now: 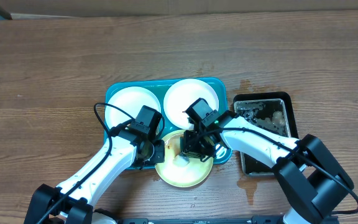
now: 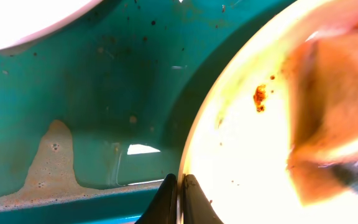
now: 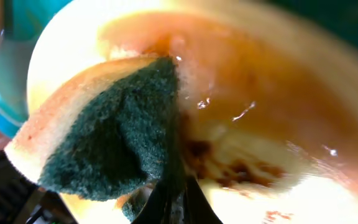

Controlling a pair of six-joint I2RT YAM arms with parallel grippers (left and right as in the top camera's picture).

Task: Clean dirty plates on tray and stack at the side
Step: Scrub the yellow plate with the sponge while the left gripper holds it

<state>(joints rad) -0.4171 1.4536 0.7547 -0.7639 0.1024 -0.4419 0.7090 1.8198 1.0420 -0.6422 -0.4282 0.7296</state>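
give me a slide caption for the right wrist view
Right gripper holds a sponge on the brown-smeared plate.

Lab-like robot test bench: plain wood-grain table [image 1: 55, 62], teal tray [image 1: 112, 92].

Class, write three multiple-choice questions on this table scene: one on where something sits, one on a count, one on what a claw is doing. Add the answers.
1. Where is the narrow black rectangular tray relative to the large teal plastic tray?
A) left of it B) right of it C) stacked on it

2. How many round shallow plates are in view?
A) one B) five C) three

3. The right claw is:
A) shut on a yellow sponge with green scouring pad B) open and empty C) shut on a fork

Answers:
1 B: it lies off the teal tray's right edge.
2 C: two are white and one is pale yellow-green.
3 A: the sponge is pinched between its fingers, against the smeared plate.
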